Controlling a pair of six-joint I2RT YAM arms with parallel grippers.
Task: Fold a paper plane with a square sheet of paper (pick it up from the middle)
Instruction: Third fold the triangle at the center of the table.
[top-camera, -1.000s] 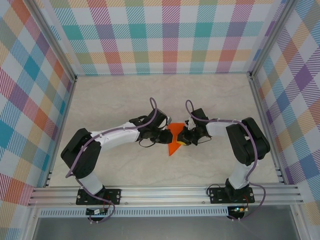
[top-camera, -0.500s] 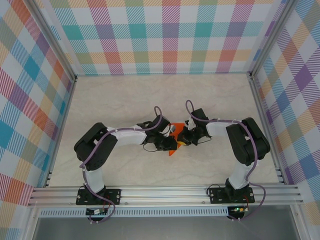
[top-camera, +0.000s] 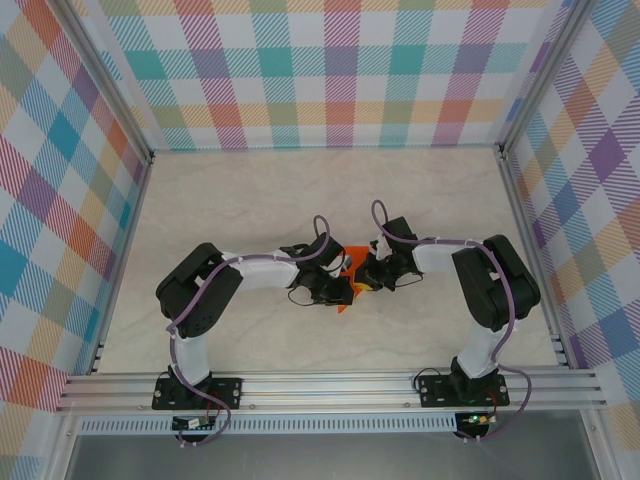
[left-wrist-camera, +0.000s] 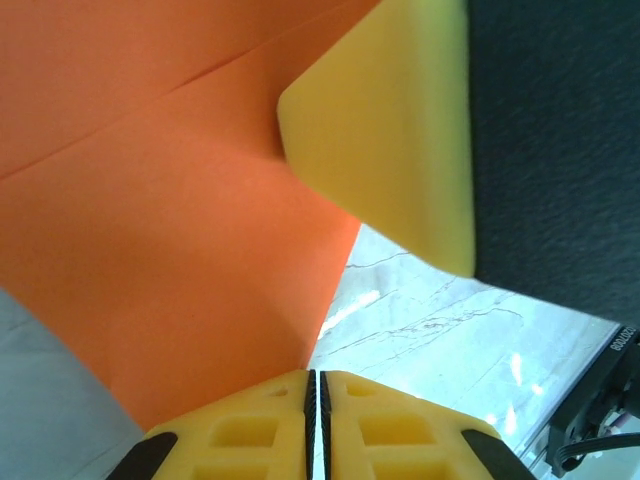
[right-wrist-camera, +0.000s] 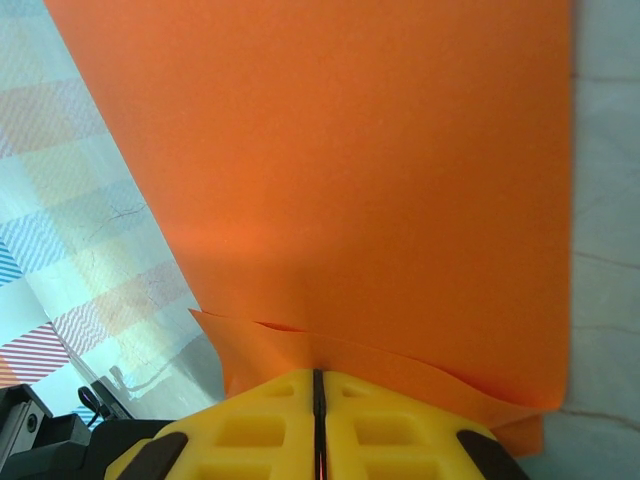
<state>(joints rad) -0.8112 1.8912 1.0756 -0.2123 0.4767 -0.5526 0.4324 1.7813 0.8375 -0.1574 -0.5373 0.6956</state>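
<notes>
Both arms are bent in toward the middle of the table (top-camera: 250, 200), and the left gripper (top-camera: 340, 291) and right gripper (top-camera: 363, 282) sit nearly nose to nose there. The orange paper (top-camera: 353, 254) is wedged between them, so from above it's just a bit of orange poking out past the far side and a small point on the near side. In the left wrist view the yellow fingers (left-wrist-camera: 250, 430) are pressed tight together, and the paper comes right down to the seam between them, so it looks pinched there. It has a crease line running across it. One of the other arm's yellow fingers (left-wrist-camera: 390, 130) sits against the paper up top. In the right wrist view the fingers (right-wrist-camera: 250, 430) are clamped shut on the paper's edge, where a couple of layers show, one edge slightly wavy
</notes>
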